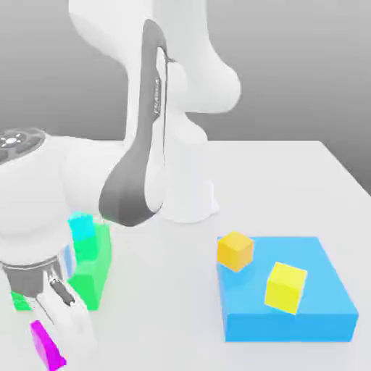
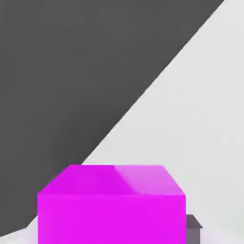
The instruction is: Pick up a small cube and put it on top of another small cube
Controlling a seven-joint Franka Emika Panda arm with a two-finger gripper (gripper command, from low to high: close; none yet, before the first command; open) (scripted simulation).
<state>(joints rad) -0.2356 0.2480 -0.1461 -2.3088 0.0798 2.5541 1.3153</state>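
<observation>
The white counter (image 1: 290, 181) spreads wide and pale under everything; on it, taking the green block as our landmark, here is how the field lies. The large blue block (image 1: 290, 304) sits well apart from the green block, off toward the exterior view's right, flat and broad, with an orange cube (image 1: 235, 251) at its far-left corner and a yellow cube (image 1: 285, 288) resting on its top face. The green block (image 1: 93, 272) itself stands half hidden behind the white arm; the cyan cube (image 1: 82, 228), our stacking target, sits on top of it.

Now the action: the pincer (image 1: 59, 319) hangs low in front of the green block, nearer the camera, and its jaws are drawn in on the magenta cube (image 1: 45, 346); the hand view puts that magenta cube (image 2: 112, 205) squarely between the fingers, with a sliver of dark finger pad peeking out at one side; whether it has left the counter I cannot tell.

How will it handle? I'd judge it light and rigid, a plain matte block with flat parallel sides; no give, nothing to break; the faces look smooth, so a grip set off-centre could let it twist or slip. The best hold is across two opposite side faces, about mid-height, leaving the bottom free; the cyan cube is no bigger, so a square, centred set-down will matter.
</observation>
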